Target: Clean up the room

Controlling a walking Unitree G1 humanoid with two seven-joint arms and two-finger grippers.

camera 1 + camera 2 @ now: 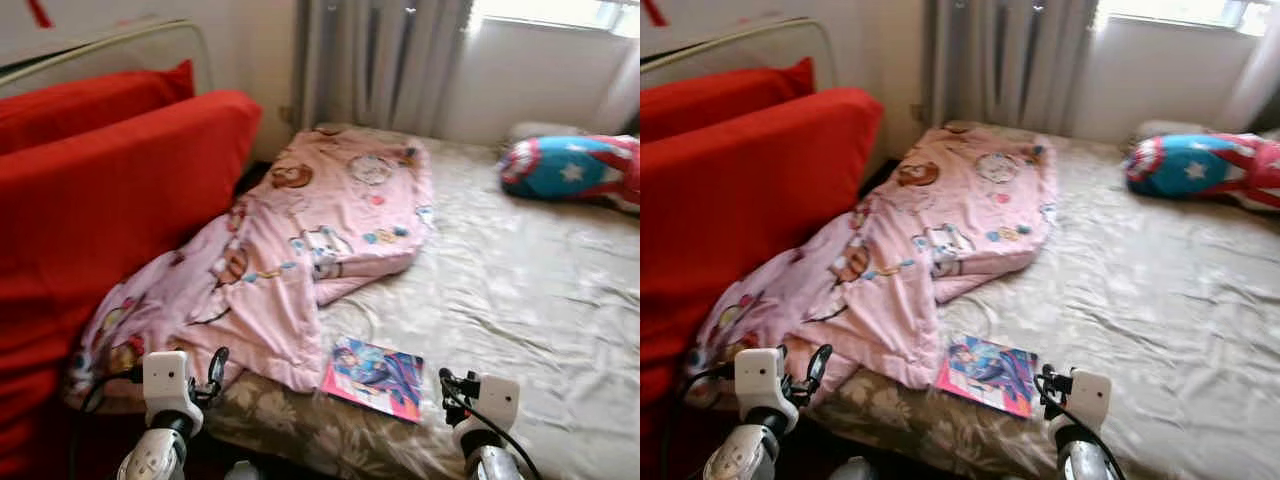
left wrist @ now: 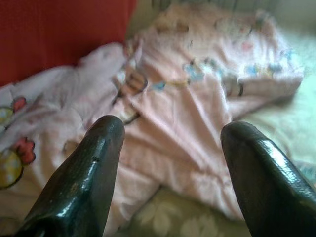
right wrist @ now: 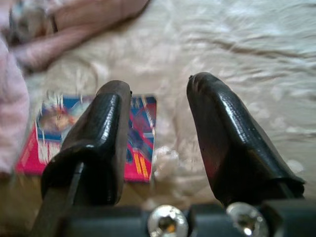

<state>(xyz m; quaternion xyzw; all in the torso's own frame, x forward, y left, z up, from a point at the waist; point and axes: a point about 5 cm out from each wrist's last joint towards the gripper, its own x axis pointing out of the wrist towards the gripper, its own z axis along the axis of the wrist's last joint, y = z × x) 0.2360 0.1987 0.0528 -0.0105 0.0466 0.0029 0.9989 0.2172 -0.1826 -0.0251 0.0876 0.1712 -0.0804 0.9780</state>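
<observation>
A pink cartoon-print blanket lies crumpled across the left part of the bed, trailing to the near left corner. A colourful book with a pink edge rests on the sheet near the bed's front edge, just right of the blanket. My left gripper is open, hovering over the blanket's near end. My right gripper is open too, held above the sheet just right of the book. Both wrists show at the bottom of the head views.
A red sofa or cushion stack stands against the bed's left side. A blue, red and white star-print pillow lies at the far right of the bed. Grey curtains hang behind, beside a window.
</observation>
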